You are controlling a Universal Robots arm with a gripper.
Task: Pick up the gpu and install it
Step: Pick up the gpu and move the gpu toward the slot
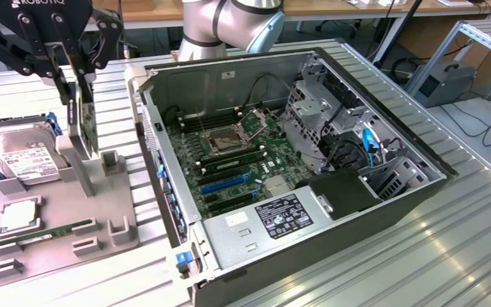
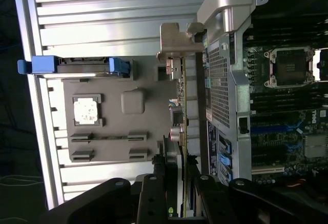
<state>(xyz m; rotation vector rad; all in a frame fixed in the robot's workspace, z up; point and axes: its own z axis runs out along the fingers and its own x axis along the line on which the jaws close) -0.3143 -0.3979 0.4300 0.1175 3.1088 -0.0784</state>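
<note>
Over the gray fixture tray [image 1: 100, 211], near the desk's [image 1: 450, 256] edge on the exterior view's left, your pincer [image 1: 73, 83] is clamped on the upper edge of the gpu [image 1: 82, 125]. It has one black finger on each face, and the card stands on edge. From the wrist view you look down the board's thin edge to the silver bracket [image 2: 174, 42] at its end. I cannot tell whether the lower edge is clear of the tray's holder, so treat the card as though it sits in the slot.

The step in hand looks like the pick-up, and the grip is the weak point. You have a narrow bite on a thin board.
- Move slowly and hold the card plumb.
- Draw it straight up along its own plane.
- Any twist or sideways drift would, I judge, lever the board against the holder's gray posts [image 1: 109, 163] or let it slip between the fingers.

Mind the neighbours too. The hard drive [image 1: 20, 157] stands just beside the card on the side towards the desk's edge. The open computer case [image 1: 156, 115] rises close on the other side, with its corner near the bracket. The RAM stick [image 1: 45, 231] and the processor [image 1: 20, 217] lie further along the tray, well out of the way.
</note>
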